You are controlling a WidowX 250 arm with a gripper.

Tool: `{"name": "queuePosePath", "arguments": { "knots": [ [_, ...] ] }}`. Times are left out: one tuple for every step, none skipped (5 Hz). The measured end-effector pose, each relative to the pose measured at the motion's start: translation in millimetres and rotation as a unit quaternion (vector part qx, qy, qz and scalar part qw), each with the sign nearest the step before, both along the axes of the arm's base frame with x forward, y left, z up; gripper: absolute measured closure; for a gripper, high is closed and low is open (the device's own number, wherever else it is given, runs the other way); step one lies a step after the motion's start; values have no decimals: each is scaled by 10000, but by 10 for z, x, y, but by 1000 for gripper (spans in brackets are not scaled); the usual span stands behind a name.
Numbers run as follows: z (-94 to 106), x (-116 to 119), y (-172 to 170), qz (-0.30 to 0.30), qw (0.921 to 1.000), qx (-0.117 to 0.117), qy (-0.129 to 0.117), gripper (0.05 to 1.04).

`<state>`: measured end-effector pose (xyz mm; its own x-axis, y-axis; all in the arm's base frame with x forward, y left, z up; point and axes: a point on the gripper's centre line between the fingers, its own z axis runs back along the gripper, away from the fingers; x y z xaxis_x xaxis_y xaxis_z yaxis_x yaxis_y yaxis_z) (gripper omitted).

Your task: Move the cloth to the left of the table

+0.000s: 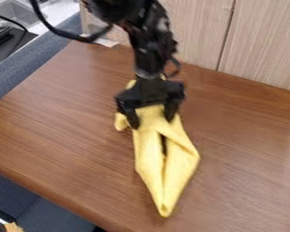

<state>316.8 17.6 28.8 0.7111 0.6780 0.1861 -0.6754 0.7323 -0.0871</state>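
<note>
The jaws stand well apart, one on either side of the cloth's upper part, and we see yellow fabric between them; whether they have hold of it, we cannot tell. The black gripper [152,120] points down over the middle of the table [62,113], at the end of the black arm [150,54] that comes in from the top edge. A black cable [81,39] loops out beside the arm.

We find the yellow cloth [148,158] around the middle of the brown wooden table, bunched into long folds. It narrows to a point toward the near edge, with a dark slit between two folds. A small lobe sticks out at the left of the gripper, and a bit of yellow shows just behind it.

Behind the table we see pale wood panels [262,45]. Along its left side runs a blue-grey partition [35,68], with a sink [17,13] beyond it at upper left.
</note>
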Motion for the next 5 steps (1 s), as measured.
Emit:
{"name": "queuePosePath", "arguments": {
  "knots": [
    [-5, -81, 349, 534, 9984, 100, 144, 84],
    [63, -122, 500, 802, 9966, 140, 128, 84],
    [59, -138, 494, 716, 9972, 140, 190, 84],
    [231, -140, 460, 650, 9977, 157, 55, 84],
    [550, -154, 438, 637, 9973, 251, -269, 84]
  ]
}}
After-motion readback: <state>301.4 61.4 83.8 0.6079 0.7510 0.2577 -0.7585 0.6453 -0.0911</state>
